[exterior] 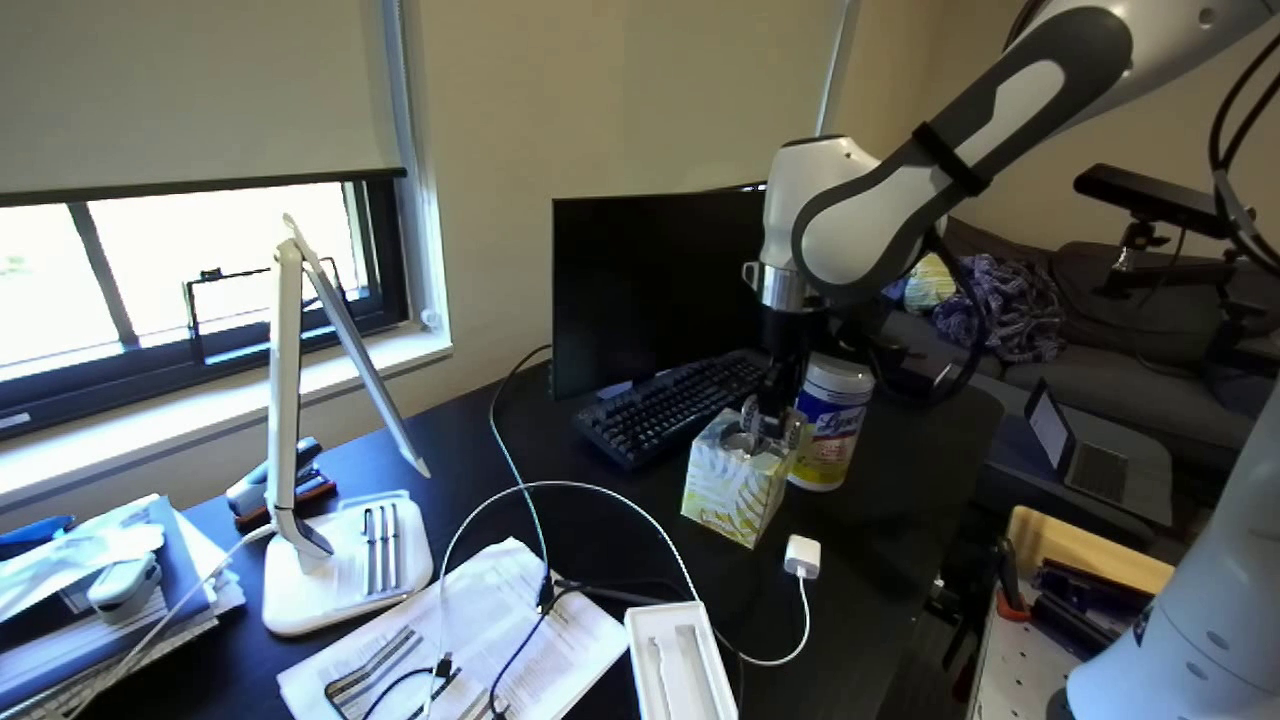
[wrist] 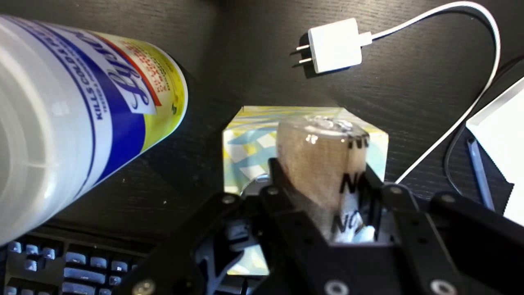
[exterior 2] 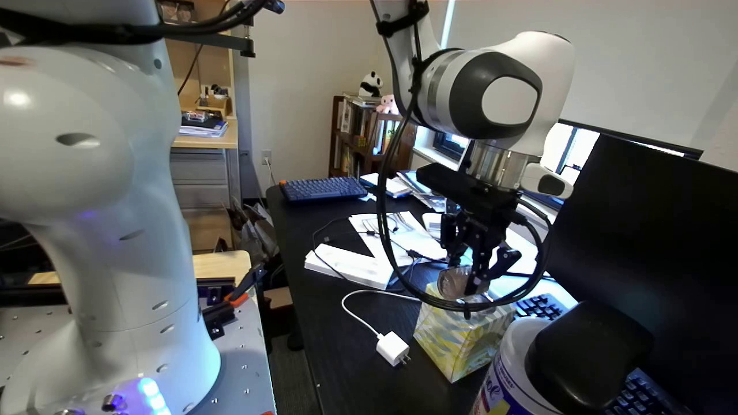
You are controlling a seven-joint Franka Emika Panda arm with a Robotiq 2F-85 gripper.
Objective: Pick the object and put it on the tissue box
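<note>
Wrist view shows my fingers [wrist: 282, 205] pinching the translucent cylinder [wrist: 319, 164] over the tissue box [wrist: 245, 151]; it looks light, smooth and perhaps slippery, so I favour a gentle, even squeeze across its sides.

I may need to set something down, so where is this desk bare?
A good bare patch of desk runs from the charger and canister to its edge by the robot's base. Another, between lamp and monitor, has cables crossing it. It's crowded by the papers and at the tissue box beside the canister, where the gripper holds a clear object.
</note>
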